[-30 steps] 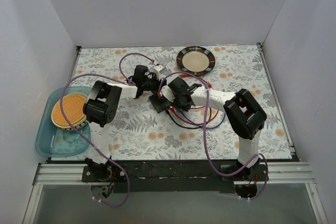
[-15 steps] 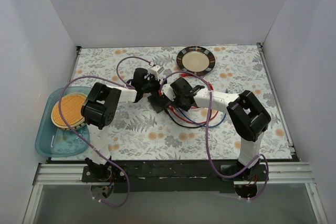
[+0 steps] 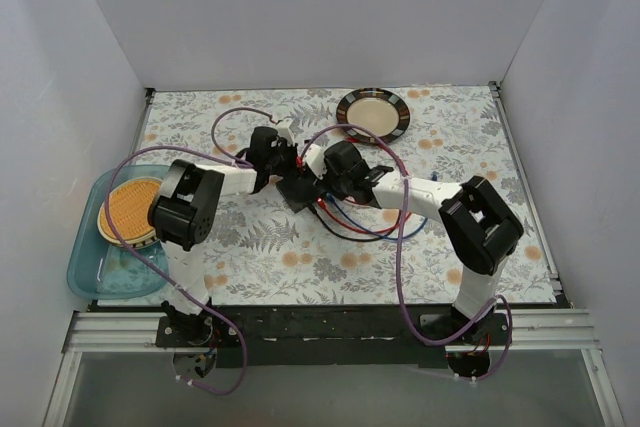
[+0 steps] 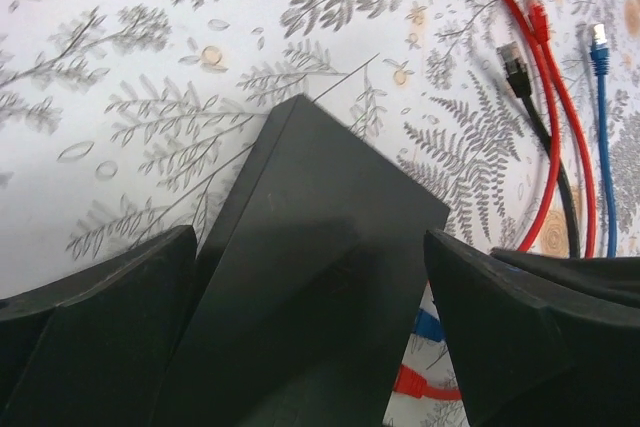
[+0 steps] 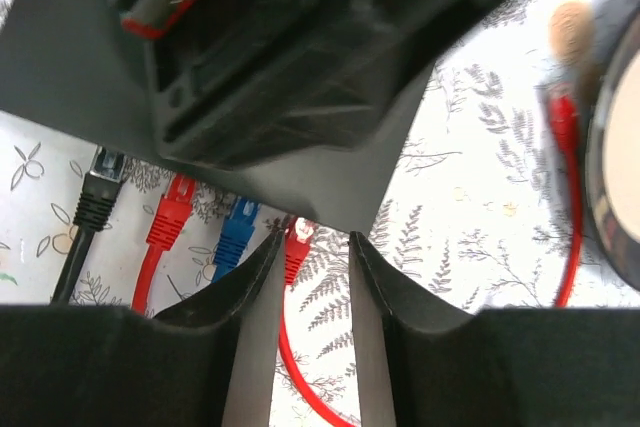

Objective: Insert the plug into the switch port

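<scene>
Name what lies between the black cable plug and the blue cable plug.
A red cable plug, side by side with them, shown in the right wrist view.

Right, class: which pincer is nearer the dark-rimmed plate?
Right. The right pincer is below-left of the plate in the top view; the left pincer is farther left, straddling the black box.

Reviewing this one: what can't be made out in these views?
Top view: black box largely under left gripper and right gripper; ports too small.
Right wrist: box's edge hides the ports; whether red plug is seated unclear.
Left wrist: ports hidden behind the box body.
</scene>
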Controlling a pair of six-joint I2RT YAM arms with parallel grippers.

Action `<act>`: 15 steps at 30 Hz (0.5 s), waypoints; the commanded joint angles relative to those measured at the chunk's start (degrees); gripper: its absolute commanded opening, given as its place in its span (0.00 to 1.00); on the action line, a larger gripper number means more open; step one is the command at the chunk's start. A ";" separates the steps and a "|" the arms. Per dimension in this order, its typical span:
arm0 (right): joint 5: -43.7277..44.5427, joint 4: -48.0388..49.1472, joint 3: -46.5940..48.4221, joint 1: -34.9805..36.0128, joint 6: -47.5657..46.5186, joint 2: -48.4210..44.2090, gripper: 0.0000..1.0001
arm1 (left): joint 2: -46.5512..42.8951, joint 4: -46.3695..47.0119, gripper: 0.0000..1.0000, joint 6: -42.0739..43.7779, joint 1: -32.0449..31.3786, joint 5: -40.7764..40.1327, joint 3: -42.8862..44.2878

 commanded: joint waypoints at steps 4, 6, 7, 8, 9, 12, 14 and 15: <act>2.58 4.37 -3.48 0.25 2.67 -6.86 0.46 | -11.00 -3.89 0.98 -3.92 0.73 -10.78 -4.67; 2.67 4.81 -5.14 0.25 3.90 -9.83 0.52 | -14.41 -4.86 0.98 -3.84 0.73 -11.67 -5.37; 2.84 4.81 -5.67 0.25 4.43 -10.98 0.54 | -15.66 -5.21 0.98 -3.75 0.73 -12.89 -6.16; 2.85 4.98 -6.20 0.16 4.96 -12.21 0.57 | -17.32 -5.91 0.98 -3.84 0.73 -13.25 -6.60; 2.85 5.16 -7.51 0.25 6.09 -14.83 0.63 | -18.82 -6.35 0.98 -3.92 0.64 -13.77 -7.13; 3.46 6.04 -9.72 0.25 8.73 -20.81 0.74 | -25.58 -8.28 0.98 -4.10 0.73 -15.01 -9.06; 3.90 6.31 -11.91 0.25 11.11 -23.99 0.80 | -31.38 -9.60 0.98 -4.54 0.73 -15.19 -10.81; 3.99 6.13 -12.44 0.25 11.81 -27.05 0.85 | -33.49 -10.22 0.98 -4.54 0.73 -15.27 -11.43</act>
